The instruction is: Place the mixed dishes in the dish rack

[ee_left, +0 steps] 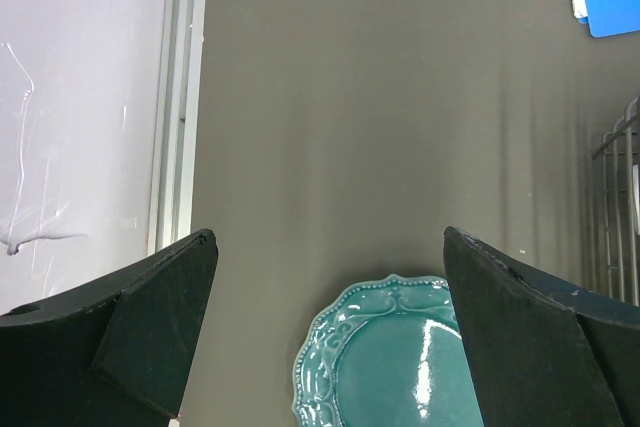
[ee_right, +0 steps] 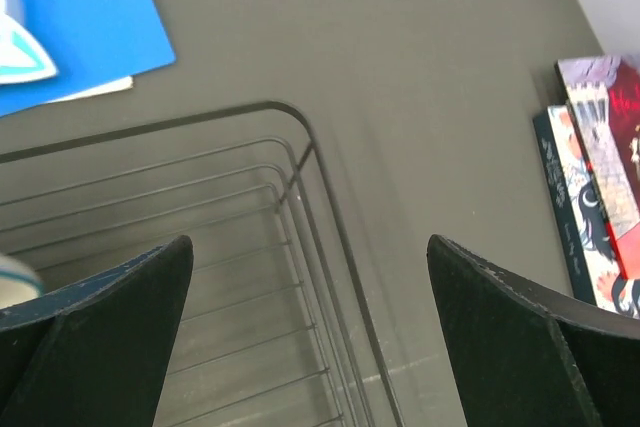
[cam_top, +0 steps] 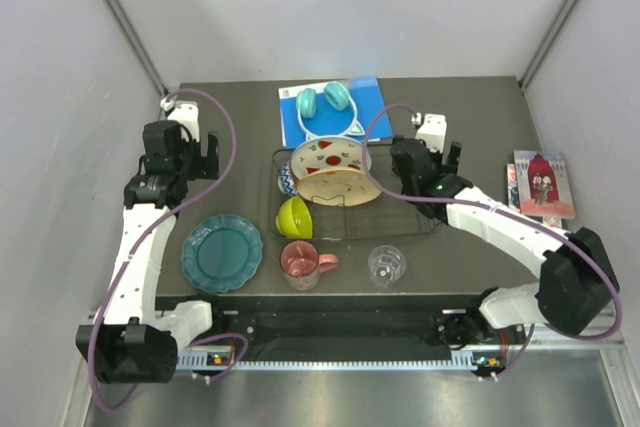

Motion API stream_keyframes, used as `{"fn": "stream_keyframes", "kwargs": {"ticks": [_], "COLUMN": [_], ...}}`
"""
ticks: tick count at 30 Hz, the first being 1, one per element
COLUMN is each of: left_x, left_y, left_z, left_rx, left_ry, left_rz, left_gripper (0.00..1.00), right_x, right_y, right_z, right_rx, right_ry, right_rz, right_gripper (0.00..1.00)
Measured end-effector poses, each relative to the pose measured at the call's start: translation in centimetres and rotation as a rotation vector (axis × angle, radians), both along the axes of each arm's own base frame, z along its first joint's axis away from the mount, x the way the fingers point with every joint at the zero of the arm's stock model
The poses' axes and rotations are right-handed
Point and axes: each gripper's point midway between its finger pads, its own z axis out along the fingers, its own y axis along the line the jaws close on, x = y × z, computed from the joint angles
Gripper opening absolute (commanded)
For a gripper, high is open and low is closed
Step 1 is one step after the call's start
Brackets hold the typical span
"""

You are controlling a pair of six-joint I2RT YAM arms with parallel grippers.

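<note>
Nearby, glossy scalloped teal plate (ee_left: 385,367)

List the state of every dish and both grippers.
watermelon plate: leaning in rack
floral plate: leaning in rack
patterned bowl: in rack
teal plate: flat on table
lime-green bowl: tipped on its side
pink mug: upright
clear glass: upright
left gripper: open
right gripper: open

Bright, even overhead light with soft shadows.
The teal plate (ee_left: 380,367) carries a white glare streak and the dark bench (ee_left: 380,147) a faint streaky sheen; the near fingers (ee_left: 150,347) look crisp in both wrist views, while the overhead view is slightly soft.
</note>
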Motion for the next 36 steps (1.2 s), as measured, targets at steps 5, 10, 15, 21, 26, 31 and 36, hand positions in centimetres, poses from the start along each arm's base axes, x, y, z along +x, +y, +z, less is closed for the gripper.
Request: {"fn": "stream_keyframes", "kwargs": {"ticks": [5, 10, 15, 21, 26, 31, 36], "left_x": [0.0, 0.1, 0.2, 0.4, 0.5, 0.4, 0.4], "left_y": [0.0, 0.0, 0.0, 0.0, 0.1, 0.1, 0.2], "left_z": [0.0, 0.1, 0.2, 0.5, 0.5, 0.4, 0.1], "left_rx": [0.003, 0.003, 0.003, 0.003, 0.003, 0.004, 0.004], "left_ry": [0.000, -0.004, -0.012, -0.026, -0.029, -0.026, -0.022], "left_rz": [-0.001, -0.001, -0.001, -0.001, 0.001, 0.001, 0.003], "left_gripper": [0.99, 0.99, 0.99, 0.99, 0.99, 0.99, 0.99], "right_x": [0.5, 0.7, 0.4, 0.0, -0.2, -0.4, -0.8], "right_y": [-0.5, 0.3, 1.3, 1.4, 1.8, 3.1, 4.1], "right_z": [-1.3, -3.9, -5.8, -6.1, -6.4, -6.6, -6.6], "right_rx": [0.023, 0.009, 0.003, -0.007, -0.039, -0.093, -0.094], "right_ry": [0.027, 0.096, 0.148, 0.149, 0.151, 0.159, 0.156], "right_rz": [-0.027, -0.003, 0.026, 0.032, 0.037, 0.056, 0.085], "right_gripper": [1.00, 1.00, 0.99, 1.00, 1.00, 1.00, 1.00]}}
